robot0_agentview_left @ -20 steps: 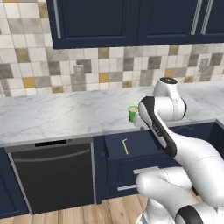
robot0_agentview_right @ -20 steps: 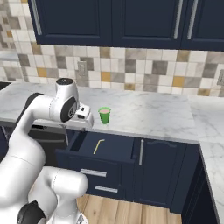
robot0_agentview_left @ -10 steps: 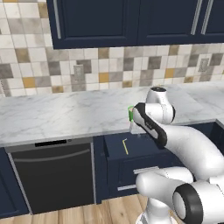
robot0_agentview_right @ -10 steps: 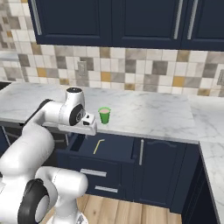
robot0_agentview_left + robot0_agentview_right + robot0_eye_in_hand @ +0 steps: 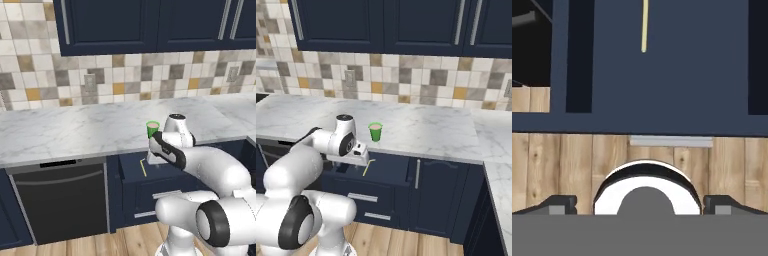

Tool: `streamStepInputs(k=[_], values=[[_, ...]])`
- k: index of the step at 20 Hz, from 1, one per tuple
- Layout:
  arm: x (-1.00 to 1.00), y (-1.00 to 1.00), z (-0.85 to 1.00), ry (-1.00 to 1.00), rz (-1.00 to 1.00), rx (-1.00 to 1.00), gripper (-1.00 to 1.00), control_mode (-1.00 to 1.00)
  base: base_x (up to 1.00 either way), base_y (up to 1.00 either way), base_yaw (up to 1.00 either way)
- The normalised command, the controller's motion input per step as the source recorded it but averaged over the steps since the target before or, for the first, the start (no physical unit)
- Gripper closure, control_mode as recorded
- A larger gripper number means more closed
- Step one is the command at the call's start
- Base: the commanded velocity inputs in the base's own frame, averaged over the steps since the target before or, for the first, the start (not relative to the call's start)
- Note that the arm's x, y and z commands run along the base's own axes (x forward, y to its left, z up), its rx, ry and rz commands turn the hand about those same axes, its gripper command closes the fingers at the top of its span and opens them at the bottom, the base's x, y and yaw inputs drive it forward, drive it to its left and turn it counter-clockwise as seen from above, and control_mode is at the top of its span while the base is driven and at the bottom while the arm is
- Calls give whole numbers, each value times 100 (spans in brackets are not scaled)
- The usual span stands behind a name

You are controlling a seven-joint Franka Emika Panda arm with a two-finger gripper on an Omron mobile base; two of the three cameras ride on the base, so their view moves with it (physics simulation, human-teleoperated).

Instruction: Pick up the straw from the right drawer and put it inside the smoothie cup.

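Observation:
The right drawer (image 5: 131, 176) (image 5: 390, 172) stands pulled out under the counter, and the thin pale yellow straw (image 5: 143, 167) (image 5: 368, 167) lies on its dark floor. In the hand view the straw (image 5: 644, 25) is at the top, over the navy drawer floor (image 5: 677, 65), well away from the fingertips. The small green smoothie cup (image 5: 152, 129) (image 5: 375, 131) stands upright on the counter's front edge above the drawer. My gripper (image 5: 153, 161) (image 5: 355, 160) (image 5: 641, 204) hangs over the drawer beside the straw, pointing down. It is open and holds nothing.
A black dishwasher front (image 5: 62, 200) sits left of the drawer. Below the open drawer are lower drawers with silver handles (image 5: 363, 197), and to its right a cabinet door (image 5: 436, 195). The marble counter (image 5: 65, 135) runs across. Wooden floor (image 5: 542, 145) lies below.
My arm has folded down and the hand has dropped from counter height to the open drawer, closer to the straw. Cup and straw have not moved.

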Motion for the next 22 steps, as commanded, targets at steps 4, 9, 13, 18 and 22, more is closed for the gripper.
streamStepInputs(k=[4, 9, 13, 18, 22], values=[[32, -25, -39, 0, 0, 0, -100, -100, 0, 0, 0], [40, -25, -23, 0, 0, 0, -100, -100, 0, 0, 0], [46, -19, -18, 0, 0, 0, -100, -100, 0, 0, 0], [46, -9, -21, 0, 0, 0, -100, -100, 0, 0, 0], [32, 0, -34, 0, 0, 0, -100, -100, 0, 0, 0]])
